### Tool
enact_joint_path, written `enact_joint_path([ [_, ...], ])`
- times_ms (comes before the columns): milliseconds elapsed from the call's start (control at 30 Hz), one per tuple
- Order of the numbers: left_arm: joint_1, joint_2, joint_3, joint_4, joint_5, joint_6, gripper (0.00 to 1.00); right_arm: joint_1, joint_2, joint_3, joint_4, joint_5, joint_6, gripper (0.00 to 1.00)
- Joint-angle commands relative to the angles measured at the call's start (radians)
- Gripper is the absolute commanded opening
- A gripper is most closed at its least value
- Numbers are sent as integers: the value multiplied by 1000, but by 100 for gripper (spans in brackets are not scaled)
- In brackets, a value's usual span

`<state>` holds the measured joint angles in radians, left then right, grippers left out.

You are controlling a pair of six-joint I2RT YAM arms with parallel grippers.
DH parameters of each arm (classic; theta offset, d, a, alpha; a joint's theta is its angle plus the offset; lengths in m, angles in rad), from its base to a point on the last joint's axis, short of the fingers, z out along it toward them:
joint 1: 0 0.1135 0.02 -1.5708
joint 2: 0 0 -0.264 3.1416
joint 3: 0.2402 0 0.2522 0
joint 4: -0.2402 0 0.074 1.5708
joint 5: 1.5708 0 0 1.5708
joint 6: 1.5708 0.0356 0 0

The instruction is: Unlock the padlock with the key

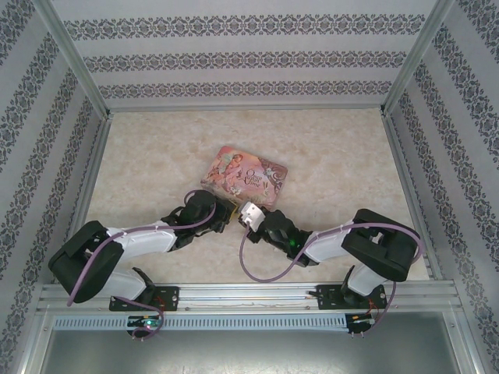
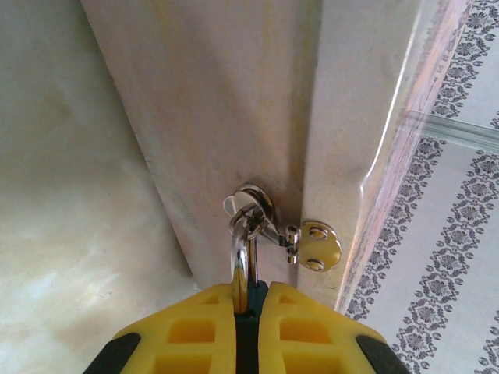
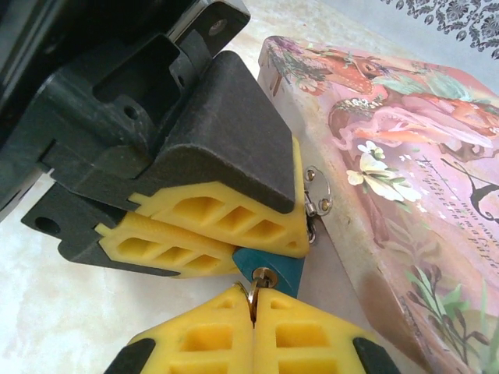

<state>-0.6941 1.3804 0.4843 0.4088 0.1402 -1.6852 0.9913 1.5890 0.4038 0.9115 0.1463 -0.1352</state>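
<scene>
The teal-blue padlock (image 3: 274, 271) hangs by its chrome loop (image 2: 243, 261) from the clasp ring (image 2: 251, 204) on the pink tin's (image 3: 390, 148) front wall. My left gripper (image 2: 251, 294) is shut on the padlock's body, which shows as a dark teal strip between the yellow fingers (image 3: 222, 214). My right gripper (image 3: 253, 296) is shut on the key (image 3: 254, 294), whose tip sits in the keyhole on the padlock's underside. In the top view the left gripper (image 1: 224, 214) and the right gripper (image 1: 248, 218) meet just in front of the tin (image 1: 244, 178).
A round metal hinge plate (image 2: 318, 245) is screwed to the tin beside the clasp. The tin lies flat on the marbled tabletop (image 1: 156, 156). Patterned walls (image 1: 249, 54) enclose the table at the back and both sides.
</scene>
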Motion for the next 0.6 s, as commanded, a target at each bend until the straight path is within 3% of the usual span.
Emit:
enact_joint_path([
  [0, -27, 0, -6, 88, -2, -19, 0, 0, 11, -3, 98, 44, 51, 0],
  [67, -27, -3, -4, 70, -10, -10, 1, 0, 12, -6, 104, 44, 56, 0],
  [433, -13, -111, -5, -100, -77, 71, 33, 0, 19, -32, 115, 42, 117, 0],
  [567, -5, -205, 29, -260, -127, 152, 44, 1, 5, -43, 115, 42, 151, 0],
])
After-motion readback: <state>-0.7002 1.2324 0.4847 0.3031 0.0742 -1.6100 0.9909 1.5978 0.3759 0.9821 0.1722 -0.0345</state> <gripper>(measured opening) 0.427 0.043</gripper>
